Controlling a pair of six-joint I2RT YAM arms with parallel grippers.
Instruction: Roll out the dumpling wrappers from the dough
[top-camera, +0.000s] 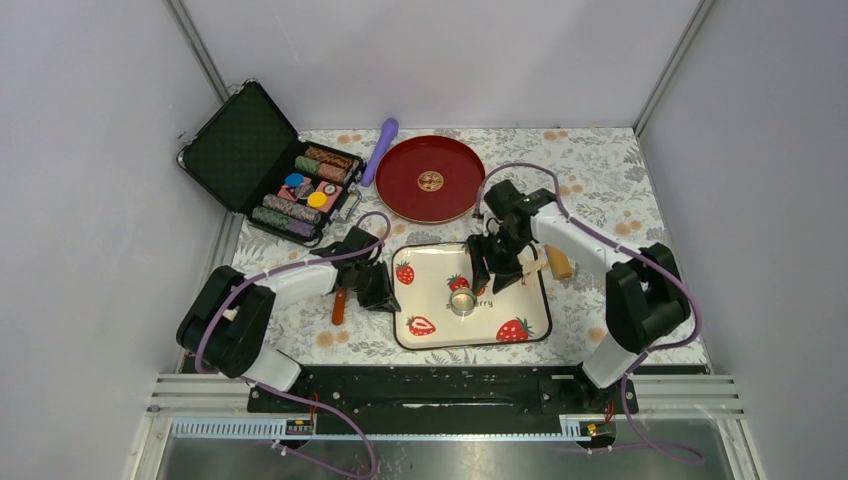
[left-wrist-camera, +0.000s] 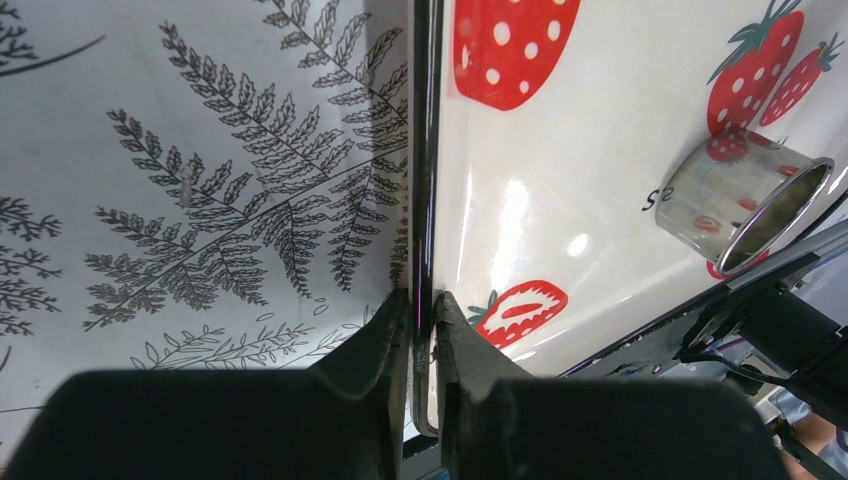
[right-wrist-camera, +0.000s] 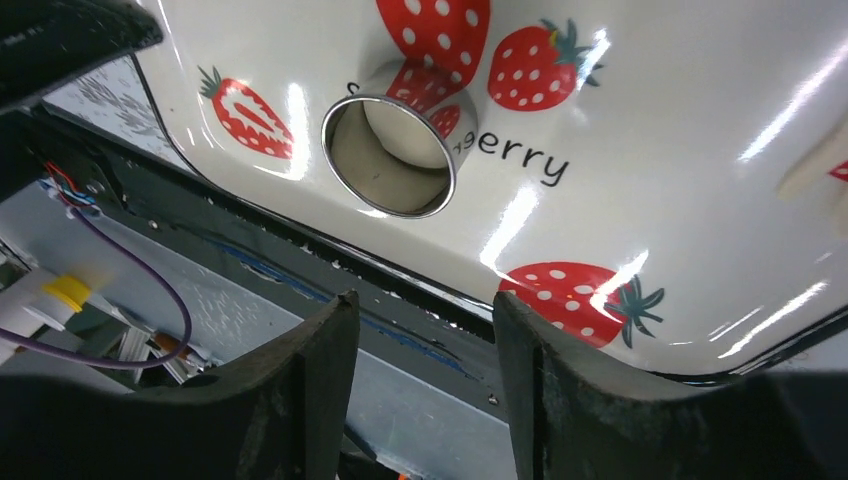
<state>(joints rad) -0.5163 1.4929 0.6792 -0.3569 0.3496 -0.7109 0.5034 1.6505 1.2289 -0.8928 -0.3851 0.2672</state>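
A white tray (top-camera: 430, 268) printed with strawberries lies mid-table. My left gripper (top-camera: 384, 291) is shut on its left rim; in the left wrist view the black rim (left-wrist-camera: 424, 200) runs between the pinched fingers (left-wrist-camera: 425, 308). A small metal ring cutter (top-camera: 462, 301) (left-wrist-camera: 745, 205) (right-wrist-camera: 390, 150) stands on the tray. Pale cream dough (right-wrist-camera: 405, 135) shows inside the ring. My right gripper (top-camera: 492, 272) (right-wrist-camera: 425, 308) hangs open above the tray, nothing between its fingers. The dumpling wrappers are hidden or out of view.
A wooden roller (top-camera: 556, 263) lies at the tray's right side under the right arm. An orange-brown stick (top-camera: 339, 305) lies left of the tray. Behind are a red round plate (top-camera: 430, 178), a purple rod (top-camera: 380, 150) and an open black case of chips (top-camera: 290, 175).
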